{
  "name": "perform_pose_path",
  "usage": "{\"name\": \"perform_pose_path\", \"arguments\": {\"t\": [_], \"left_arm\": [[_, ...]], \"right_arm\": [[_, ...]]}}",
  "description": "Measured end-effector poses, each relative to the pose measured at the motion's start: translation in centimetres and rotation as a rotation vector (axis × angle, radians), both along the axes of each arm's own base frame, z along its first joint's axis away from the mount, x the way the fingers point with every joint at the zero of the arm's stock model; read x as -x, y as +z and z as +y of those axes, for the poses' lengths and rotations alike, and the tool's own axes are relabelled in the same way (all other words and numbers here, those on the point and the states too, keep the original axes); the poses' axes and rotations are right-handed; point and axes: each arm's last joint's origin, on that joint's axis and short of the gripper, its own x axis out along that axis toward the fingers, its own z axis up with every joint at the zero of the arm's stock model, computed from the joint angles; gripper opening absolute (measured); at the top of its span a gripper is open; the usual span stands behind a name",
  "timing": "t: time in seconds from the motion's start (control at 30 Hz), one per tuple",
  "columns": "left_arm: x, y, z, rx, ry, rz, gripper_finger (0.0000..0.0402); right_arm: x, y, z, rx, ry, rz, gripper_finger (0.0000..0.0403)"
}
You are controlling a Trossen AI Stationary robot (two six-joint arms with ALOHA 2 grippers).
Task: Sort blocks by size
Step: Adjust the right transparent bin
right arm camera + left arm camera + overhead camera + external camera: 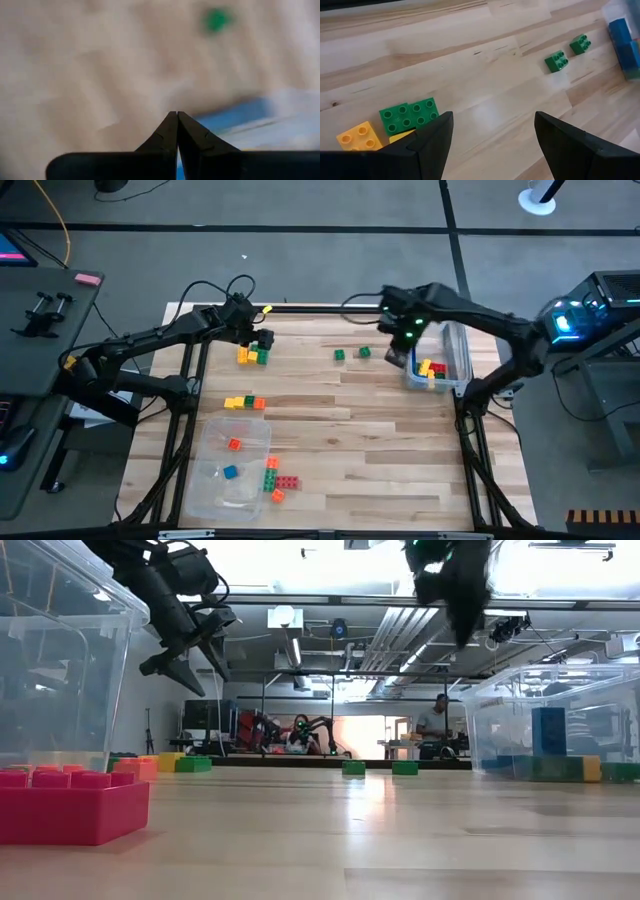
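Note:
Coloured studded bricks lie on the wooden table. A yellow-and-green cluster [252, 356] lies at the far left, and it shows in the left wrist view [409, 116]. My left gripper [262, 340] hangs open and empty above it [492, 135]. Two small green bricks [351, 354] lie at the far middle. My right gripper [408, 338] is shut and empty [177, 131], raised above the left rim of the right clear bin [450, 365], which holds several bricks. The near-left clear bin [232, 465] holds an orange and a blue brick.
A yellow-orange row of bricks [245, 403] lies just beyond the near-left bin. Red, green and orange bricks [280, 480] lie at that bin's right side. Bare wood spans the table's middle and near right.

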Motion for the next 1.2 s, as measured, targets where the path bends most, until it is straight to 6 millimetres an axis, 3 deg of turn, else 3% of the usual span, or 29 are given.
{"name": "perform_pose_path", "arguments": {"t": [0.1, 0.17, 0.33, 0.43, 0.6, 0.87, 1.1, 1.2], "left_arm": [[0.0, 0.0, 0.0, -0.005, -0.009, 0.004, 0.0266], [0.0, 0.0, 0.0, -0.006, -0.010, 0.004, 0.0266], [0.0, 0.0, 0.0, -0.013, -0.021, 0.010, 0.0266], [0.0, 0.0, 0.0, -0.014, -0.022, 0.008, 0.0266], [0.0, 0.0, 0.0, -0.015, -0.022, 0.007, 0.0266], [0.0, 0.0, 0.0, -0.015, -0.022, 0.007, 0.0266], [0.0, 0.0, 0.0, -0.009, -0.014, 0.004, 0.0266], [0.0, 0.0, 0.0, -0.010, -0.015, 0.003, 0.0266]], "right_arm": [[1.5, 1.6, 2.3, -0.242, 0.055, -0.096, 0.0000], [2.5, 1.4, 4.1, -0.356, 0.073, -0.025, 0.0000], [4.0, -2.0, 8.9, -0.516, 0.095, 0.132, 0.0000], [5.3, -5.4, 10.4, -0.393, 0.038, 0.365, 0.0000], [6.7, -8.4, 10.1, -0.114, -0.109, 0.547, 0.0000], [7.0, -8.2, 7.6, 0.216, -0.249, 0.564, 0.0000], [7.0, -8.2, 5.5, 0.306, -0.252, 0.538, 0.0000], [6.8, -7.8, 5.4, 0.237, -0.186, 0.512, 0.0000]]}}
